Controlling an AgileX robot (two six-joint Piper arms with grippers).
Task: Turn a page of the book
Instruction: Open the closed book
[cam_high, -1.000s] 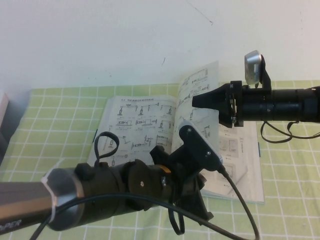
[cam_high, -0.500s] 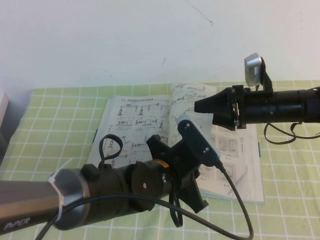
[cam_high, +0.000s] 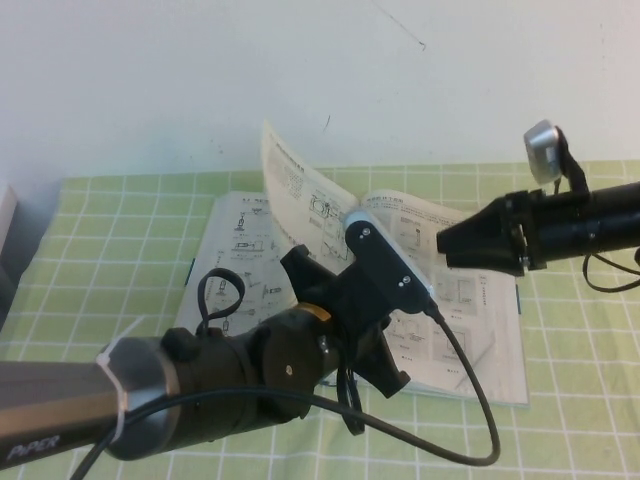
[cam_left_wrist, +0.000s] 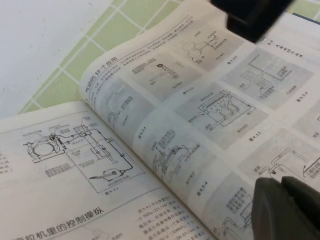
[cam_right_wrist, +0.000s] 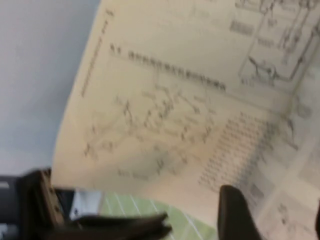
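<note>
Your page (cam_high: 290, 185) is thin, floppy paper standing mid-turn over the book (cam_high: 470, 330); right gripper (cam_high: 447, 247) beside it grips nothing, fingers apparently apart, left gripper (cam_high: 390, 375) fingers unclear, so nudge its free edge gently.

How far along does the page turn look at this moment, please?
Done: the page is lifted, standing near upright over the book. In hand: the right gripper hovers over the right-hand page; the left gripper waits at the near edge. Left: laying it flat leftward.
</note>
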